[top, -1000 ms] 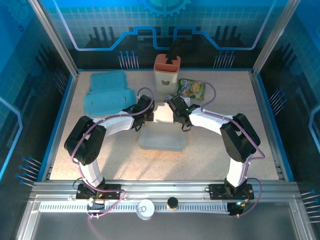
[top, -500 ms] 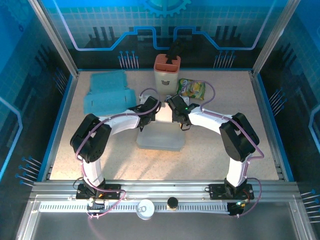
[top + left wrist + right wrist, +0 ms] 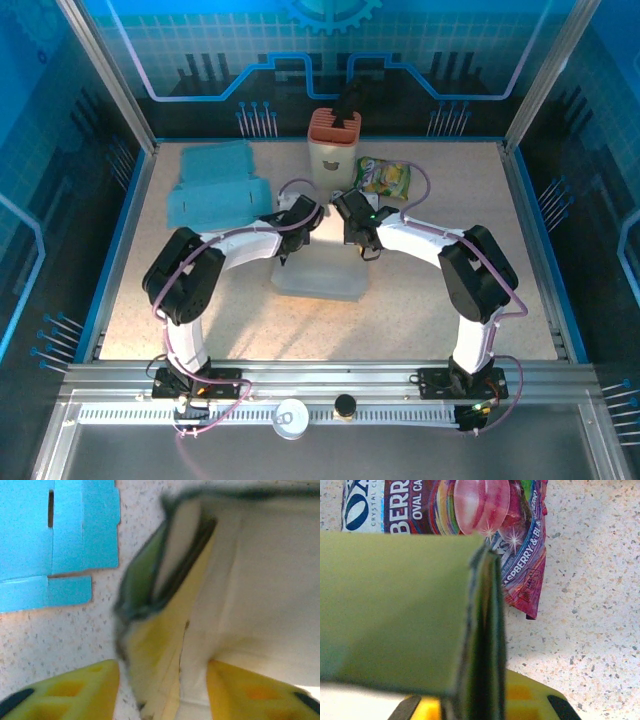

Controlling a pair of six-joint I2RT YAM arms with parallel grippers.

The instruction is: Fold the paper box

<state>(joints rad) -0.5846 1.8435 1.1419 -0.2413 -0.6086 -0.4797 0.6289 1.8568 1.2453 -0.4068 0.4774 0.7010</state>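
Got the paper box (image 3: 320,272) mid-surface (image 3: 440,320), pale, sitting between both arms. Reading left tool (image 3: 289,250) at the box's 10 o'clock corner, jaws wide (yellow fingers (image 3: 65,692) spread either side of an upright box wall in the left wrist view, clear gap at the left one). Can't tell whether the other finger touches the wall. Reading right tool (image 3: 362,245) at the box's 1 o'clock corner, clamped narrow on a box flap, seen edge-on and running down between its fingers (image 3: 525,695). Seeing flat blue cardboard (image 3: 215,185) at 10 o'clock from the box, well apart from it. Seeing white container with orange top (image 3: 333,145) at 12 o'clock, candy bag (image 3: 385,177) just beside it at 1 o'clock.
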